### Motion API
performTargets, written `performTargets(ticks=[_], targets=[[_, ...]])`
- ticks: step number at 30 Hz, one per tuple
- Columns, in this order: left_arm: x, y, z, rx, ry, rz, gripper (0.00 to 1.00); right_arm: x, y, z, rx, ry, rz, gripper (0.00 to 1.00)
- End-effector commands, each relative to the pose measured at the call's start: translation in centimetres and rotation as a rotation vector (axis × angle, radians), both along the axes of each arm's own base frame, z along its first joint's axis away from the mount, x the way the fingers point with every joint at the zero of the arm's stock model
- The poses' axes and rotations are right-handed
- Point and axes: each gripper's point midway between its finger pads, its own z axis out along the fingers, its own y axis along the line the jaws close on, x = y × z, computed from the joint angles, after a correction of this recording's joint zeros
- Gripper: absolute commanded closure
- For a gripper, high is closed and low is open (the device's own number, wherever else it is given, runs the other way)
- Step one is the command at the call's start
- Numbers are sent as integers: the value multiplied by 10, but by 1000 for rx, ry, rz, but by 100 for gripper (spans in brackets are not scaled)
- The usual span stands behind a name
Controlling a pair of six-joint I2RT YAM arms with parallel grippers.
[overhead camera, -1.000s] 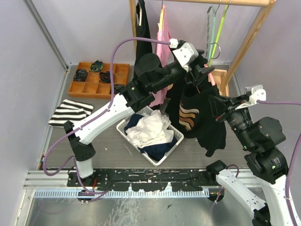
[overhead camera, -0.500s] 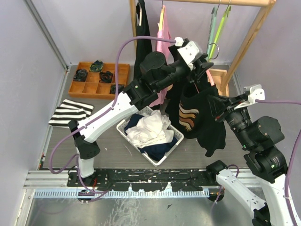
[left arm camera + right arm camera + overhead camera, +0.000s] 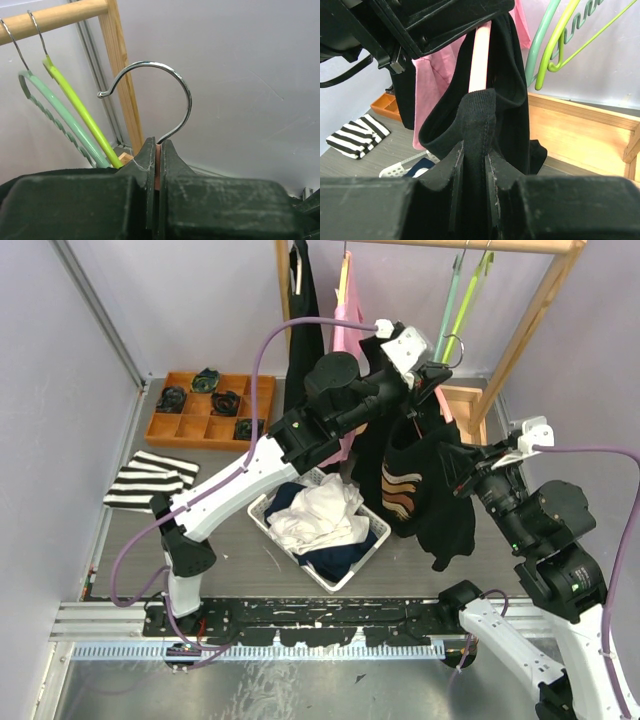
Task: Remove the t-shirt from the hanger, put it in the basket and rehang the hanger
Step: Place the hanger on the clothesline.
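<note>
Left jaws are now closing flat together on the neck of the pink hanger [image 3: 480, 55], just under its metal hook [image 3: 172, 95]; a second ago they were standing wide beside it. The hook is hanging free of the wooden rail [image 3: 55, 15].

Right jaws, unchanged, are pinching a fold of the black t-shirt [image 3: 420, 480] at its collar edge. The shirt is still draping from the hanger between the two arms, above the worktop [image 3: 240, 550], its hem hanging just beside the basket [image 3: 270, 512].

Reading: with hanger and cloth each now being held, the arms are likely setting up to pull apart and slip the shirt off. Not yet off.

Count:
- Held hanger: one.
- Spare hangers on the rail: two, mint [image 3: 60, 125] and lime [image 3: 80, 110].
- Hanging garments there: two, black [image 3: 303, 300] and pink [image 3: 345, 330].
- Basket of laundry: one.
- Orange tray [image 3: 160, 428]: one.
- Striped cloth [image 3: 150, 480]: one.
</note>
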Motion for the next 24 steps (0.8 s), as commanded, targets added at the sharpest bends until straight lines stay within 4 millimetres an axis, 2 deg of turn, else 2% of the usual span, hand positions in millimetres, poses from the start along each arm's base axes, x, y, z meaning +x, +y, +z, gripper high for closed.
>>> performTargets(ticks=[1, 4, 8, 15, 24], targets=[[-3, 9, 23, -53, -18, 19, 100, -4, -3, 38, 37, -118, -2, 79], [5, 19, 32, -72, -18, 75, 100, -4, -4, 37, 28, -99, -6, 58], [17, 34, 40, -75, -36, 126, 100, -11, -3, 37, 40, -110, 11, 46], [48, 59, 47, -113, -5, 188, 100, -23, -3, 32, 38, -96, 40, 44], [60, 69, 66, -136, -14, 237, 100, -24, 3, 9, 23, -32, 72, 44]])
